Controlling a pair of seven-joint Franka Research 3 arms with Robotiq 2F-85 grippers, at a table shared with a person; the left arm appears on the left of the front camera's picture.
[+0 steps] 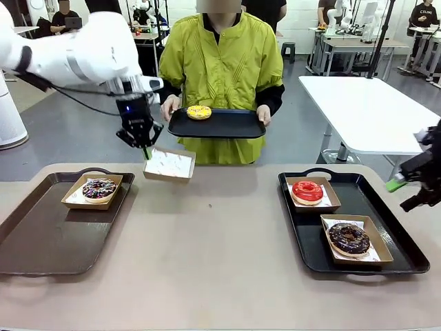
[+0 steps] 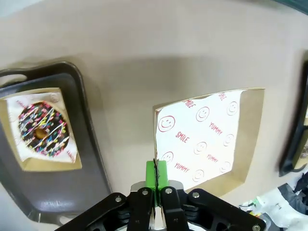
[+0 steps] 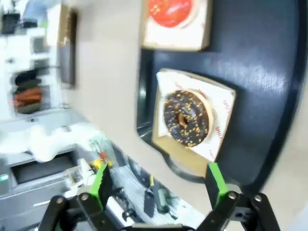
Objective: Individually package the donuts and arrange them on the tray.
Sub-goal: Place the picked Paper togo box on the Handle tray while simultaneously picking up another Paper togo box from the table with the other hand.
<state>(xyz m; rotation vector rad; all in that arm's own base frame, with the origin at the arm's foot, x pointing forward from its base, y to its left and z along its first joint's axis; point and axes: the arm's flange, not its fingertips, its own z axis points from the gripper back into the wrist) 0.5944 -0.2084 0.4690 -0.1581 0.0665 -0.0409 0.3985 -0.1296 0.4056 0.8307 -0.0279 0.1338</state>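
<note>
Front view: yellow donut (image 1: 199, 112) on person's tray (image 1: 234, 127), beyond left jaws.

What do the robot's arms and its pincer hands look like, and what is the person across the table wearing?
The left arm is a glossy white rounded shell trailed by a black cable, with a small blue light at the wrist. The left gripper and right gripper are black jointed metal with bright green fingertip pads. The person wears a lime-green smock over black sleeves.

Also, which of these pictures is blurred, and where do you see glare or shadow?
Right wrist view: soft with motion blur, a pale sheen on the black tray. Left wrist view: sharp, the print on the empty box readable, a broad shadow on the table above it. Front view: sharp, evenly lit.
</note>
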